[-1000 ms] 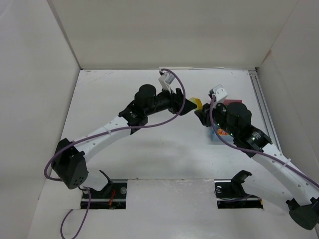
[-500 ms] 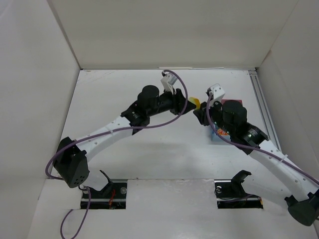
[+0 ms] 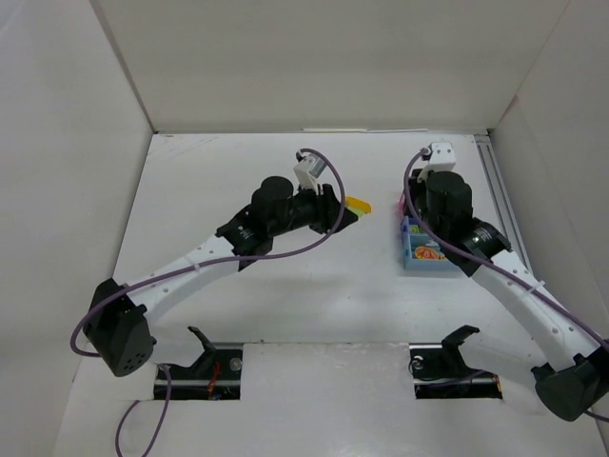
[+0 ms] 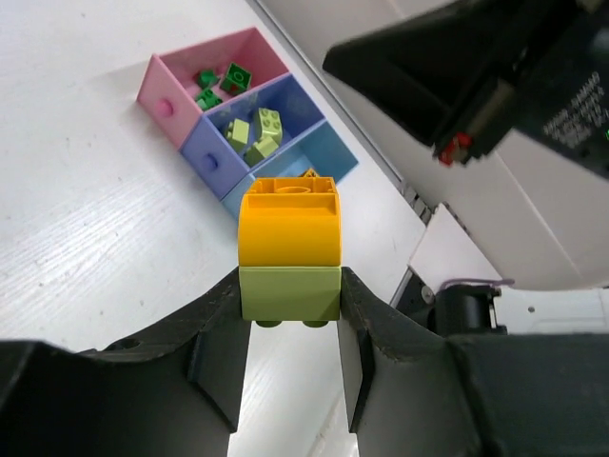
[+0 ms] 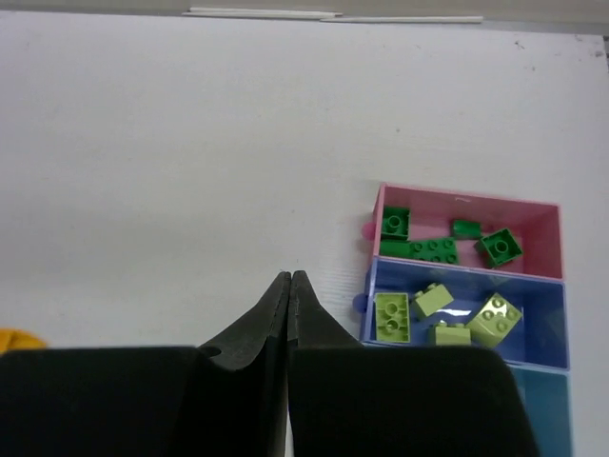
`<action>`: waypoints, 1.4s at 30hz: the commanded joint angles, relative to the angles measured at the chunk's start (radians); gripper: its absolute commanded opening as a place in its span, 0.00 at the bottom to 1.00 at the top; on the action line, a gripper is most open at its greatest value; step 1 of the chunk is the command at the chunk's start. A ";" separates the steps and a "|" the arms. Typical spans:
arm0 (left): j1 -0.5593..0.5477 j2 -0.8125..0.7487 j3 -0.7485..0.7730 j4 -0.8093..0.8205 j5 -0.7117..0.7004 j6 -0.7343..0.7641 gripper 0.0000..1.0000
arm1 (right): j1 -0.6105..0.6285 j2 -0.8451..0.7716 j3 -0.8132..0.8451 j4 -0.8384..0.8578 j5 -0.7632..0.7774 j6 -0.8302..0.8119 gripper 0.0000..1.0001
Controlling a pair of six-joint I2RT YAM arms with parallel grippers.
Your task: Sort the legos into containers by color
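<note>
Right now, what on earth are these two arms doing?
They are sorting toy bricks by color. The left gripper is shut on a joined pair of bricks, orange on pale green, held above the table. The right gripper is shut and empty, beside the trays. Dark green bricks lie in the pink tray, pale green bricks in the middle blue tray; the light blue tray holds orange ones.

Black two-finger right gripper (image 5: 289, 278) at bottom centre, fingers pressed together, nothing between. To its right on white table (image 5: 171, 143): magenta-pink plastic tray (image 5: 466, 200) with dark green studded bricks (image 5: 436, 249); adjoining dark blue plastic tray (image 5: 369, 307) with pale yellow-green studded bricks (image 5: 391, 315); light blue plastic tray (image 5: 542, 409), partly out of frame.
</note>
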 commanded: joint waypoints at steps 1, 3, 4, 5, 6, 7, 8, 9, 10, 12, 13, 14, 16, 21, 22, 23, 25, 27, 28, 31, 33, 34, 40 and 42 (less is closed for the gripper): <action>0.000 -0.080 -0.034 -0.010 0.000 0.020 0.15 | -0.035 -0.016 0.044 0.028 0.025 -0.034 0.00; 0.009 -0.102 -0.045 0.000 0.000 0.020 0.15 | -0.046 -0.028 0.044 0.057 -0.061 -0.074 0.00; 0.009 -0.102 -0.055 0.000 0.000 0.020 0.15 | -0.046 -0.028 0.029 0.075 -0.119 -0.109 0.00; 0.009 -0.102 -0.055 0.000 0.000 0.020 0.15 | -0.046 -0.042 0.015 0.098 -0.196 -0.201 0.00; 0.009 -0.102 -0.055 0.000 0.000 0.032 0.15 | -0.046 -0.054 0.015 0.098 -0.359 -0.234 0.00; 0.009 -0.111 -0.055 0.000 0.014 0.062 0.15 | -0.046 -0.065 -0.008 0.098 -0.409 -0.261 0.00; 0.009 -0.111 -0.055 0.011 0.040 0.096 0.15 | -0.046 -0.099 -0.020 0.109 -0.446 -0.272 0.06; 0.020 -0.111 -0.055 0.034 0.140 0.191 0.15 | -0.046 -0.119 -0.034 0.109 -0.509 -0.286 0.20; 0.032 -0.111 -0.055 0.034 0.176 0.192 0.15 | -0.046 -0.140 -0.034 0.109 -0.532 -0.286 0.24; 0.050 -0.111 -0.064 0.034 0.274 0.312 0.13 | -0.046 -0.207 -0.045 0.118 -0.606 -0.320 0.36; 0.063 -0.111 -0.065 0.034 0.362 0.352 0.13 | -0.056 -0.228 -0.045 0.103 -0.671 -0.320 0.43; 0.063 -0.111 -0.075 0.034 0.384 0.381 0.09 | -0.056 -0.245 -0.026 0.089 -0.702 -0.337 0.51; 0.063 -0.111 -0.086 -0.003 0.477 0.533 0.07 | -0.066 -0.280 -0.014 0.043 -0.745 -0.337 0.61; 0.063 -0.158 -0.107 -0.055 0.525 0.710 0.00 | -0.066 -0.224 0.024 -0.023 -1.083 -0.378 0.72; 0.063 -0.158 -0.107 -0.067 0.534 0.727 0.00 | -0.066 -0.205 0.034 -0.053 -1.106 -0.396 0.72; 0.063 -0.168 -0.107 -0.081 0.543 0.763 0.00 | -0.066 -0.188 0.043 -0.075 -1.152 -0.422 0.72; 0.063 -0.168 -0.098 -0.099 0.556 0.774 0.00 | -0.066 -0.161 0.053 -0.089 -1.152 -0.443 0.72; 0.063 -0.177 -0.098 -0.099 0.556 0.784 0.00 | -0.066 -0.130 0.054 -0.099 -1.167 -0.472 0.72; 0.063 -0.177 -0.089 -0.112 0.556 0.794 0.00 | -0.066 -0.121 0.054 -0.099 -1.167 -0.472 0.72; 0.063 -0.188 -0.089 -0.112 0.569 0.804 0.00 | -0.056 -0.095 0.054 -0.087 -1.195 -0.481 0.73; 0.063 -0.188 -0.089 -0.112 0.569 0.804 0.00 | -0.046 -0.082 0.054 -0.072 -1.210 -0.481 0.73; 0.063 -0.188 -0.089 -0.112 0.569 0.804 0.00 | -0.046 -0.082 0.054 -0.060 -1.210 -0.490 0.75; 0.063 -0.188 -0.089 -0.112 0.569 0.804 0.00 | 0.010 -0.035 0.054 -0.049 -1.210 -0.490 0.76; 0.063 -0.188 -0.089 -0.112 0.569 0.804 0.00 | 0.034 -0.024 0.054 -0.049 -1.163 -0.490 0.76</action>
